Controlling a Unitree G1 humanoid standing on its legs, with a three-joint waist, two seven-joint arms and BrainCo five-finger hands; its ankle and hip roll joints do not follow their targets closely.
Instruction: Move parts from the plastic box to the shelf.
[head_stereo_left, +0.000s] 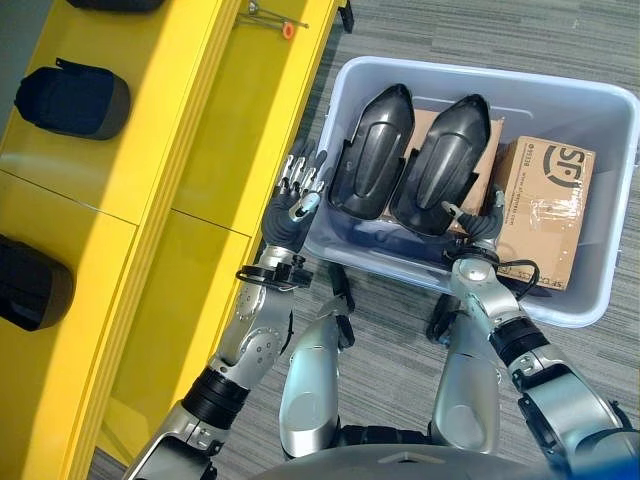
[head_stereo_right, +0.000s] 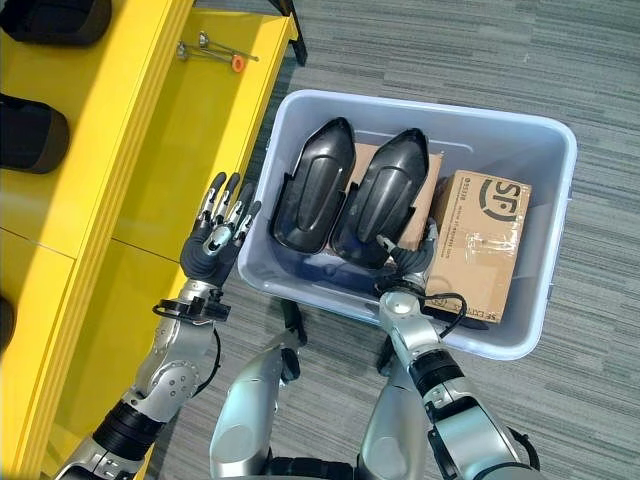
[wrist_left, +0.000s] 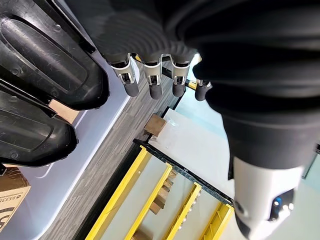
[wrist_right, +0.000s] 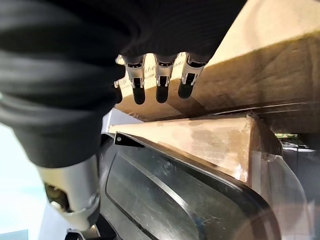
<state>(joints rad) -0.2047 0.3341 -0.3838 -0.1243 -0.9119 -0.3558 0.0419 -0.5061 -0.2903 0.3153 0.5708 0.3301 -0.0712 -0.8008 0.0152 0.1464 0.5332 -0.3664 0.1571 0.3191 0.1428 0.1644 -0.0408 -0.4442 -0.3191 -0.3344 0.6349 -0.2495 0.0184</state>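
Two long black moulded parts (head_stereo_left: 372, 150) (head_stereo_left: 445, 165) lie side by side in the pale plastic box (head_stereo_left: 612, 200), resting on a flat cardboard box (head_stereo_left: 425, 125). My left hand (head_stereo_left: 290, 205) hovers just outside the plastic box's left wall with straight fingers (wrist_left: 152, 80), open and holding nothing. My right hand (head_stereo_left: 480, 230) is inside the plastic box, in the gap between the right black part (wrist_right: 165, 200) and a taped cardboard box (head_stereo_left: 545, 205). Its fingers (wrist_right: 160, 85) are straight against the cardboard and grasp nothing. The yellow shelf (head_stereo_left: 170, 130) stands to the left.
Three black parts (head_stereo_left: 72, 100) (head_stereo_left: 30, 285) lie on the yellow shelf's compartments. A small metal tool with an orange tip (head_stereo_left: 288, 28) sits on the shelf's far end. Grey carpet floor surrounds the plastic box.
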